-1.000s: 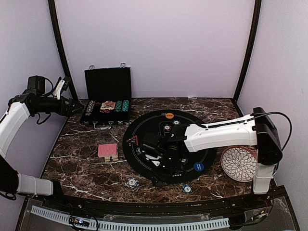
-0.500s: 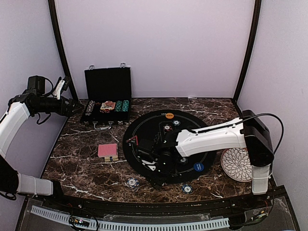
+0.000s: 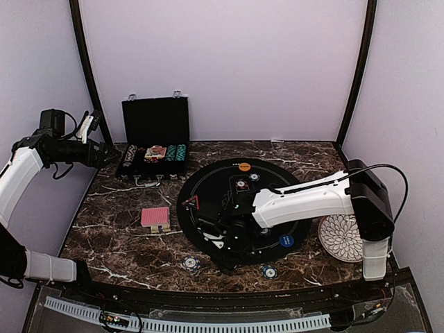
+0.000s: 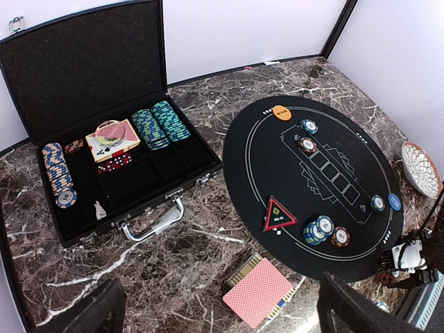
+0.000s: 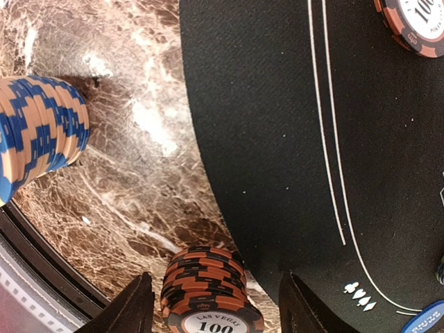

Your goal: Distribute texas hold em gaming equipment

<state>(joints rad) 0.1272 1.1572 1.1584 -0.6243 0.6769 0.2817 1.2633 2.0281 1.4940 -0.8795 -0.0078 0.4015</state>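
A stack of brown and black poker chips (image 5: 208,295), with 100 printed on the top chip, is standing right at the near edge of the round black mat (image 5: 277,139). I cannot tell whether it is resting partly on the mat or only on the marble surface (image 5: 125,159). My right jaws are spread on both sides of this stack. The fingers (image 5: 135,309) are flanking it with a narrow gap on each side, so they are not pinching it.

To the left in my right wrist view, a blue and orange chip stack (image 5: 35,132) is standing on the surface, near its front rim. Another brown chip (image 5: 416,24) is lying further in on the mat.

From above, the blue marker disc (image 3: 286,241) is lying on the near right part of the mat, the orange marker disc (image 3: 244,166) at its far edge, and the red triangle token (image 3: 192,203) on its left side. The deck of red-backed cards (image 3: 155,218) is lying on the surface, left of the mat.

At the far left the black case (image 3: 154,139) is standing open, with rows of chips (image 4: 159,125) inside. The white patterned plate (image 3: 343,236) is sitting just right of the mat.

My left jaws are spread wide and holding nothing, raised at the far left beside the case.
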